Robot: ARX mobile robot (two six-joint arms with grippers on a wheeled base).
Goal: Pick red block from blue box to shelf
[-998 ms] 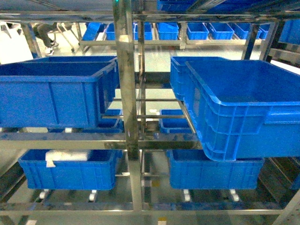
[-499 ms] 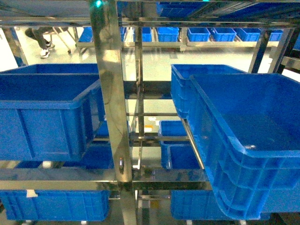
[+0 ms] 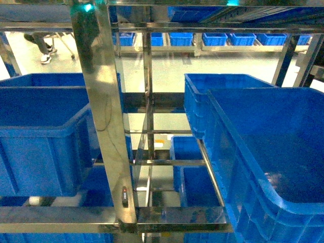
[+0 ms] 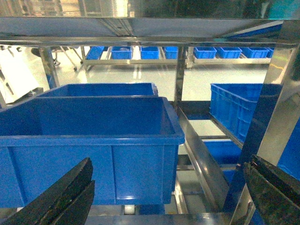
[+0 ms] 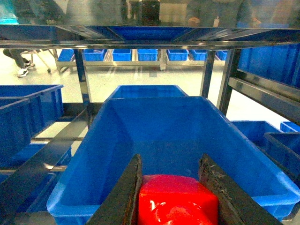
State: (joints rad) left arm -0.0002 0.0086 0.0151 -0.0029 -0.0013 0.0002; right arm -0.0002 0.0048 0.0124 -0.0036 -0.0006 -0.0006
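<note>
Pale glossy floor stretches behind the shelf, with a far row of small blue bins on a low rack and a seated person's legs at the upper left of the head view. Steel posts and rails of the shelf fill the near field, one wide post standing left of centre. Bright blue crates sit on its tiers: a left crate and a right crate, with more behind and below. Neither arm shows in the head view. From the right wrist camera, the right gripper reaches forward roughly level, just under an upper rail, aimed over the near rim of the right crate. Its two dark fingers stand narrow, pressed against the sides of the red block, which is held between them above that rim. The crate's floor looks bare in this view. From the left wrist camera, the left gripper also points forward and level toward the left crate's front wall; its fingers are spread wide to both lower corners, gripping nothing and apart from the crate. No turquoise tub can be seen in any view.
</note>
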